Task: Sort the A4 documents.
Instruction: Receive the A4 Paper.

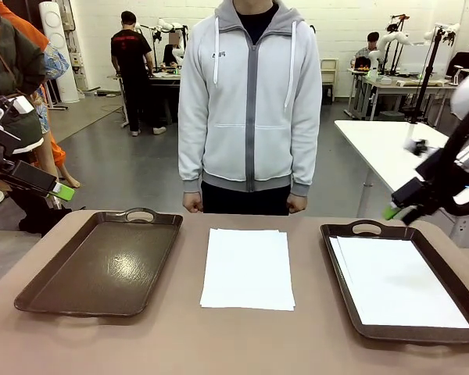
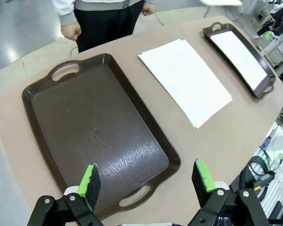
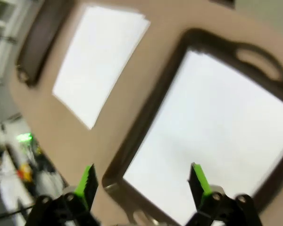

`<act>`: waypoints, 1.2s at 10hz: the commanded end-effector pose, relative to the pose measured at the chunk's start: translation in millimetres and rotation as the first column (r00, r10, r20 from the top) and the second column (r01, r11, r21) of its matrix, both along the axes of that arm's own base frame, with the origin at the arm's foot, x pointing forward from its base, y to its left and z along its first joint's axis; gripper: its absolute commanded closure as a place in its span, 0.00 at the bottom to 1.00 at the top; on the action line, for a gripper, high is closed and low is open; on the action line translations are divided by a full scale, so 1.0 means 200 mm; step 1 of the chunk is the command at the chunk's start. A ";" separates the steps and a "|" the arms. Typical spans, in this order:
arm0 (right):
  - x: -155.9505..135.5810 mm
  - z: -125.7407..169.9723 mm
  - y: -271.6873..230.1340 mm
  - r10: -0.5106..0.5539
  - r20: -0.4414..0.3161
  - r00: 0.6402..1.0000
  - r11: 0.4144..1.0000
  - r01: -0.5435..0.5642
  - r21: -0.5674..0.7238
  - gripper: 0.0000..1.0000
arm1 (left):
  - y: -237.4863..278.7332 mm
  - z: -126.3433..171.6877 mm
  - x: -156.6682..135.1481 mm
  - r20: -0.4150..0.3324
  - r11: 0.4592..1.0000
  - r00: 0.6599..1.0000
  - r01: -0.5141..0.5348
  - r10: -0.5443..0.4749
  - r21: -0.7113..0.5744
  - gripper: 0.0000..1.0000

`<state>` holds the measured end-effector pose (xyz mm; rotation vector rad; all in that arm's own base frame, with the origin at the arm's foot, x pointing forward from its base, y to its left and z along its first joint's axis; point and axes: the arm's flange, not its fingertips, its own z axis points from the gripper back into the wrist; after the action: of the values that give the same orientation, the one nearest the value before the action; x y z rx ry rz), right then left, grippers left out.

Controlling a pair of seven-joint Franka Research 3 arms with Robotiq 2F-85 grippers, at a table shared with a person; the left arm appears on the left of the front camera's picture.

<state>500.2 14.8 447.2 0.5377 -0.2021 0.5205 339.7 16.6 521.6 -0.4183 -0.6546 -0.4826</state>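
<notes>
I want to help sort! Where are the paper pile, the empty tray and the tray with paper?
paper pile (image 1: 248,268): front view, middle of the top sheet.
empty tray (image 1: 102,266): front view, its bare floor.
tray with paper (image 1: 422,334): front view, its near rim.

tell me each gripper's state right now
Left gripper: open, empty, above the left-hand dark brown rectangular tray.
Right gripper: open, empty, above the plain white A4 paper sheets in the other brown tray.

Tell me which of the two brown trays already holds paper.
The tray on the robot's right: white sheets cover its floor. The left tray is bare; another stack lies on the table between them.
</notes>
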 end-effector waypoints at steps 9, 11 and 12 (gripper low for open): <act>-0.12 0.32 0.30 0.348 0.303 0.887 0.918 -0.388 0.084 0.00 | 0.00 0.00 0.00 -0.002 1.000 1.000 0.007 -0.007 -0.014 0.00; -0.10 0.34 0.28 0.327 0.310 0.893 0.910 -0.386 0.152 0.00 | 0.00 0.00 0.00 -0.002 1.000 1.000 0.007 -0.007 -0.014 0.00; -0.10 0.34 0.26 0.325 0.308 0.894 0.901 -0.392 0.186 0.00 | 0.00 0.00 0.00 -0.002 1.000 1.000 0.007 -0.007 -0.014 0.00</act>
<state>475.3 70.8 517.5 0.6910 -0.4259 0.9237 339.7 16.7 521.6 -0.4182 -0.6546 -0.4822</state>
